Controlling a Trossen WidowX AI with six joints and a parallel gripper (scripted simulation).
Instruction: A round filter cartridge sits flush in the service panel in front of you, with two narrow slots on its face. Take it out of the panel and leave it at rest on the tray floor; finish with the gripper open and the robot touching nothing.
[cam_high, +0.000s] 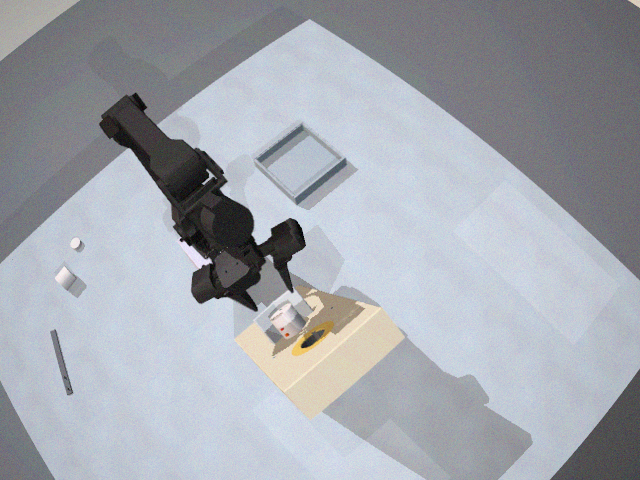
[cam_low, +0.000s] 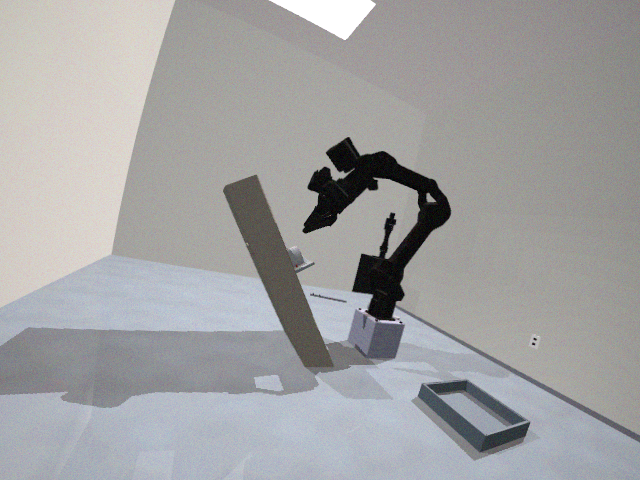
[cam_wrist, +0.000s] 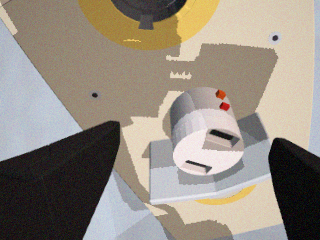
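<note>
Evidently, the black jointed arm (cam_high: 170, 155) (cam_low: 418, 222) reaches downward toward the tilted beige panel (cam_high: 330, 372) (cam_low: 279, 273) (cam_wrist: 50, 60); its black gripper (cam_high: 275, 301) (cam_low: 305, 230) (cam_wrist: 196, 140) stands apart, holding nothing. Only the wrist view shows both slots on the white round cartridge (cam_high: 287, 319) (cam_low: 296, 256) (cam_wrist: 207, 135), resting on the ledge beyond the fingertips.

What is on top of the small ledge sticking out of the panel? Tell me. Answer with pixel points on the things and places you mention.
The filter cartridge (cam_high: 287, 320) (cam_low: 296, 256) (cam_wrist: 206, 135), its slotted end toward the wrist camera. It covers the ledge surface beneath it.

Arm (cam_high: 155, 144) (cam_low: 408, 180): matte black, chunky joints. Base block (cam_low: 376, 335) pale lilac, boxy; dark screws around top edge. Black fingers (cam_high: 285, 276) (cam_low: 316, 219) taper, wedge-like.
</note>
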